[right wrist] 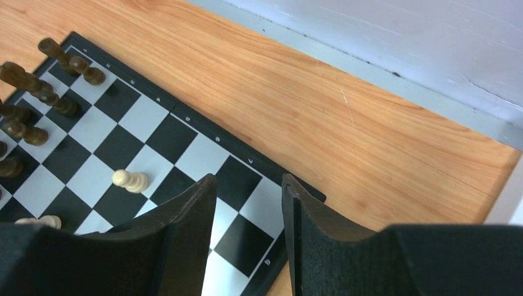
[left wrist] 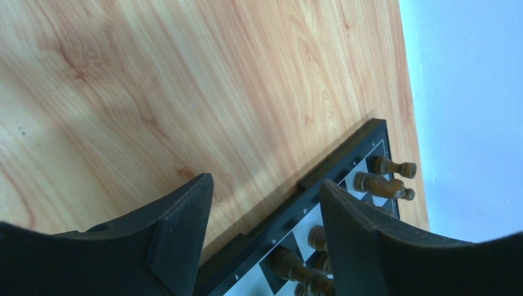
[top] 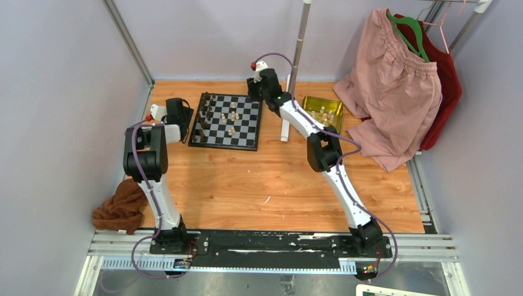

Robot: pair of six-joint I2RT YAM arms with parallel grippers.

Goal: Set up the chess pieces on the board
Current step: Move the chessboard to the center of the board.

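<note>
Two grippers, both spread and empty: the right gripper [right wrist: 250,209] hovers over a corner of the board [right wrist: 166,135], a cream piece [right wrist: 131,180] just ahead of one finger. The left gripper [left wrist: 265,209] straddles its edge, where lowering could topple the dark pieces [left wrist: 385,185] beneath.

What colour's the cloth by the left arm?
Rusty brown. The cloth shows only in the top view.

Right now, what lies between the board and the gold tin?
In the top view, a white strip lies on the wood between the board and the gold tin, and the right arm reaches across above that gap.
</note>
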